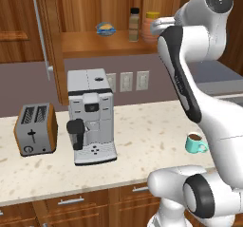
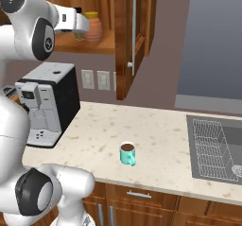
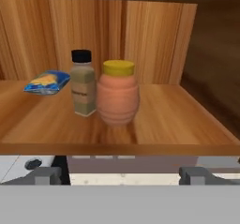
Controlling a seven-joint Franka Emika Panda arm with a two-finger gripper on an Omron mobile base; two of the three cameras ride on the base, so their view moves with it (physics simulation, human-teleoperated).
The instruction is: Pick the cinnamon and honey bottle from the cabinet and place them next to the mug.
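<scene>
End effector [image 3: 120, 174], spread wide and empty, faces honey bottle [image 3: 117, 94]: rigid, probably smooth; grasp across its rounded belly, beside cinnamon [image 3: 83, 83].

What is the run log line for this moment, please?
tool: open, before shelf | cinnamon, honey bottle: in cabinet | mug: on counter

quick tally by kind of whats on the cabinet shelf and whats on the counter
Bottles and jars on the shelf: 2, the cinnamon and the honey bottle
Snack bags on the shelf: 1, a blue bag
Counter appliances: 2, a toaster and a coffee machine
Mugs on the counter: 1, the mug
Total: 6
</scene>
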